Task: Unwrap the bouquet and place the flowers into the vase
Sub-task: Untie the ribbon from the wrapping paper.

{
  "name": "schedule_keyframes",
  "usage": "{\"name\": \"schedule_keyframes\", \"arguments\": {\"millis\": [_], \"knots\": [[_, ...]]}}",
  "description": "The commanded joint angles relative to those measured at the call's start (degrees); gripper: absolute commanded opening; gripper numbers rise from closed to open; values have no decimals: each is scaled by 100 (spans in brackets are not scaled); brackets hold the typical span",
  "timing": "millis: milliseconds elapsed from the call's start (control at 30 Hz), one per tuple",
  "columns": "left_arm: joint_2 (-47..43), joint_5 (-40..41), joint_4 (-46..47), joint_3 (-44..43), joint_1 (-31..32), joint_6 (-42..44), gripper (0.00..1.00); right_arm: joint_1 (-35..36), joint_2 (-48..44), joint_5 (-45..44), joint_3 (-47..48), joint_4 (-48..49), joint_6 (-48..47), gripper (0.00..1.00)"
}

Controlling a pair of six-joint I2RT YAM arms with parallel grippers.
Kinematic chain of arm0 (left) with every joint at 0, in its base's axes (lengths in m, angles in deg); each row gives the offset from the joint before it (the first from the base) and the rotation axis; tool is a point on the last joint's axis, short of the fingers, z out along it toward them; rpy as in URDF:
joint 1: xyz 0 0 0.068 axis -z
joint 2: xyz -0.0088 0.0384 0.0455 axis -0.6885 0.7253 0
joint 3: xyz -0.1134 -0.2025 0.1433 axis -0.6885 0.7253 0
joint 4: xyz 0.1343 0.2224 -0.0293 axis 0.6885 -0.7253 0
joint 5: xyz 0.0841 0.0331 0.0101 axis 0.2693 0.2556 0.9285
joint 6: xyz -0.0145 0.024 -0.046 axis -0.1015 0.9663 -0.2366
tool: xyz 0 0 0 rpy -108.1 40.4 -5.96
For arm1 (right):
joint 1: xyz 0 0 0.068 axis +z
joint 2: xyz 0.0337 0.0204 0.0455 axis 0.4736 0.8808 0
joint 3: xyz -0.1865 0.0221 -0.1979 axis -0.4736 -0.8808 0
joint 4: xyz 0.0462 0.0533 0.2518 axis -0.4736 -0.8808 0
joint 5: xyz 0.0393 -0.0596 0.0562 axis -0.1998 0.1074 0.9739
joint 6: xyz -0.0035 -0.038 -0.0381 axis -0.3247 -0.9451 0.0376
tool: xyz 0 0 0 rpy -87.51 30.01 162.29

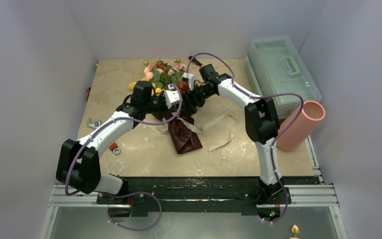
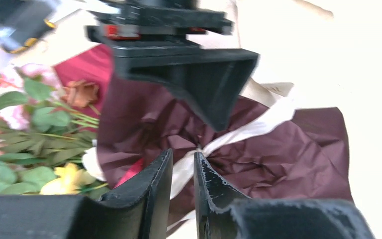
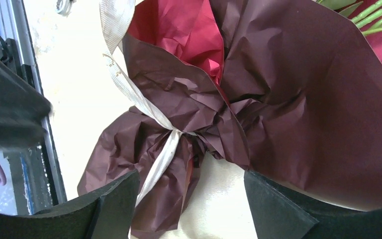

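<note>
Untying seems in hand: the left fingers [image 2: 154,189] stand nearly together well above the ribbon [image 2: 248,130] knot, grip impossible to tell. The right fingers [image 3: 114,204] are apart over the bouquet [image 1: 184,134], mid-worktop [image 1: 144,154]. Next likely calls for pulling the ribbon free; the vase [image 1: 301,124] stands upright at right.

The bouquet [image 3: 288,109] wrap is showing as thin matt paper, dark red and heavily crinkled, with a brighter red inner face. The ribbon [image 3: 122,79] is looking like ribbed woven cloth with a faint sheen. The flowers [image 2: 40,119] are reading as cloth-like petals and matt leaves. The vase [image 1: 302,124] is appearing smooth and matt, the box [image 1: 278,69] clear glossy plastic, the bench [image 1: 144,154] smooth and stone-patterned. The left gripper [image 2: 183,154] jaws are looking matt black, grainy-edged.
</note>
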Motion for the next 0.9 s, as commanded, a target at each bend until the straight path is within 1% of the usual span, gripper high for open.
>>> {"name": "schedule_keyframes", "arguments": {"millis": [0, 33, 133, 200, 233, 267, 333, 367, 433, 567, 633, 733, 800, 867], "knots": [[220, -158, -147, 136, 225, 459, 26, 38, -79, 160, 208, 174, 270, 78], [295, -110, -133, 166, 279, 519, 34, 30, -103, 174, 203, 103, 230, 75], [360, -39, 277, 433, 368, 534, 65, -31, -340, 289, 2, -209, -76, 65], [379, -42, 534, 599, 421, 596, 78, -146, -528, 486, -261, -461, -247, 62], [421, -92, 585, 629, 431, 661, 87, -229, -599, 621, -367, -581, -338, 62], [472, -151, 591, 623, 448, 726, 92, -329, -623, 745, -444, -783, -472, 63], [673, -316, 465, 467, 472, 904, 96, -482, -552, 960, -429, -1334, -1070, 70], [760, -397, 383, 367, 488, 987, 99, -537, -501, 1019, -385, -1607, -1330, 75], [907, -569, 288, 207, 508, 1133, 100, -572, -390, 1062, -331, -2031, -1887, 80], [1241, -727, 53, -53, 557, 1513, 100, -585, -426, 1142, -634, -2123, -2415, 86], [1475, -717, -77, -140, 557, 1754, 100, -570, -405, 1098, -762, -1977, -2456, 88], [1798, -643, -66, -273, 557, 1736, 100, -547, -217, 1084, -737, -1571, -2194, 88], [1954, -613, 69, -301, 557, 1540, 100, -517, -29, 1081, -646, -1382, -2092, 88], [2101, -586, 231, -305, 557, 1270, 100, -484, 152, 1102, -538, -1390, -2128, 88]]}}
